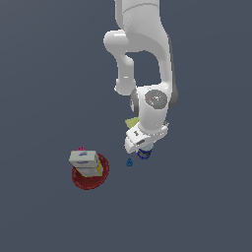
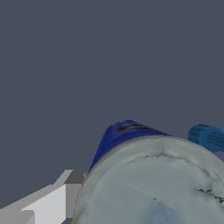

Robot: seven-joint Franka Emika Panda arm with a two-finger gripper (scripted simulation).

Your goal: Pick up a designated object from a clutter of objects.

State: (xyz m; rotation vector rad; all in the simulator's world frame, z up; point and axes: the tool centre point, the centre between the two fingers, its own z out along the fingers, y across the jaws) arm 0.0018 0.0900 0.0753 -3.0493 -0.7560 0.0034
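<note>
dark blue with a pale grey lid, the can point(image 2: 148, 183) fills my wrist view, directly under the end effector point(image 1: 143, 147), beside the tiny blue piece point(image 1: 129, 162). one finger point(image 2: 48, 203) sits beside it; whether the jaws are wide or closed i cannot tell. i judge this the grasp step: next, close firmly, then lift straight.

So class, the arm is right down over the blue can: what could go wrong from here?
1. The small blue piece lies close beside the blue can; the end effector might knock it.
2. One finger shows beside the can, the other is hidden, so the grasp may be off-centre and the round can could slip.
</note>
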